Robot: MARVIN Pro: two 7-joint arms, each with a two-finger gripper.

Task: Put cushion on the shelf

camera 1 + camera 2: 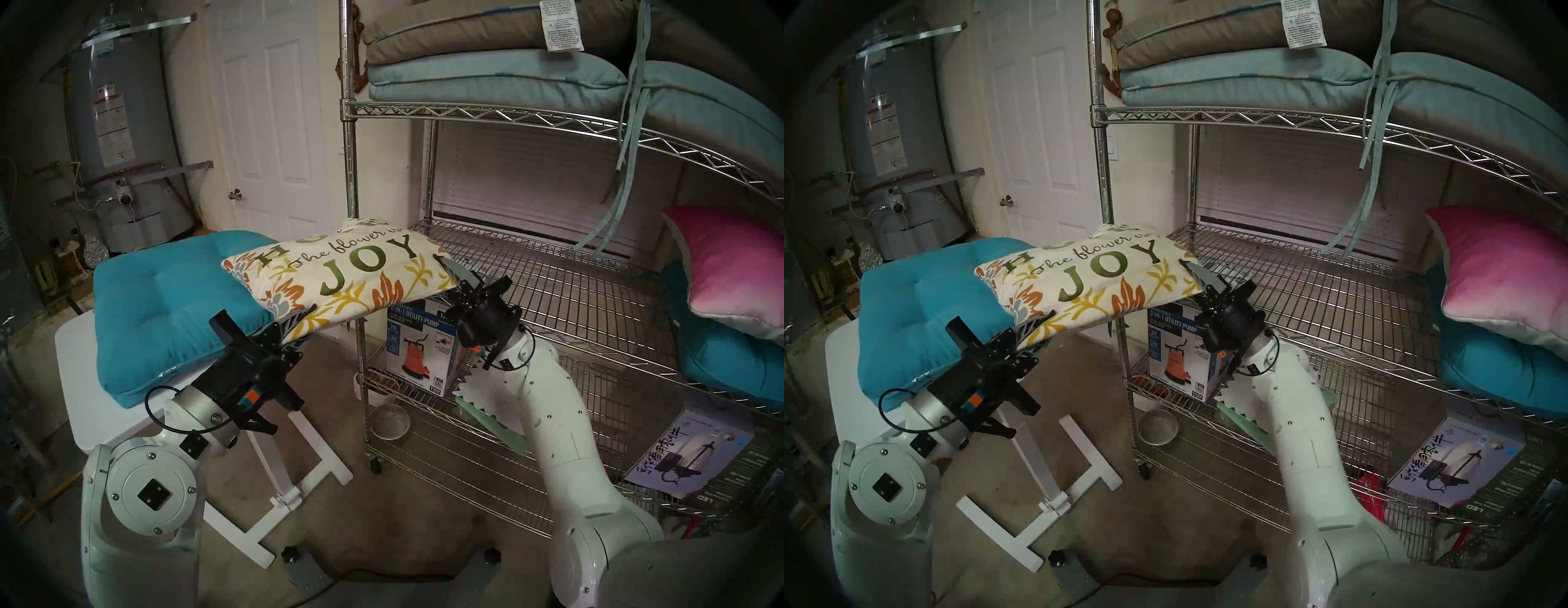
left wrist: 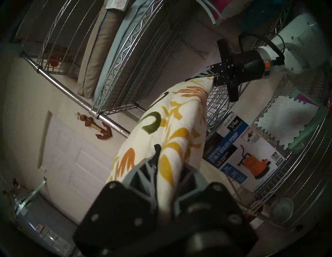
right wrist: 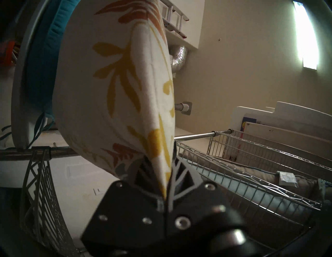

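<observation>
The cushion [image 1: 339, 271] [image 1: 1093, 282] is a cream pillow with green "JOY" lettering and orange and yellow leaves. It hangs in the air between my two grippers, partly over the left front corner of the chrome wire shelf [image 1: 572, 297] [image 1: 1335, 293]. My left gripper [image 1: 292, 327] [image 1: 1034, 327] is shut on its near left corner; in the left wrist view [image 2: 167, 170] the fabric sits between the fingers. My right gripper [image 1: 456, 276] [image 1: 1202, 278] is shut on its right corner, just above the middle tier; the right wrist view shows the cushion [image 3: 116, 80] pinched.
A teal tufted seat cushion [image 1: 169, 305] lies on a small white table [image 1: 106, 403] at left. A pink pillow [image 1: 729, 267] on a teal cushion fills the tier's right end. Grey and blue cushions [image 1: 488, 63] sit on the upper tier. A pump box [image 1: 420, 344] stands below.
</observation>
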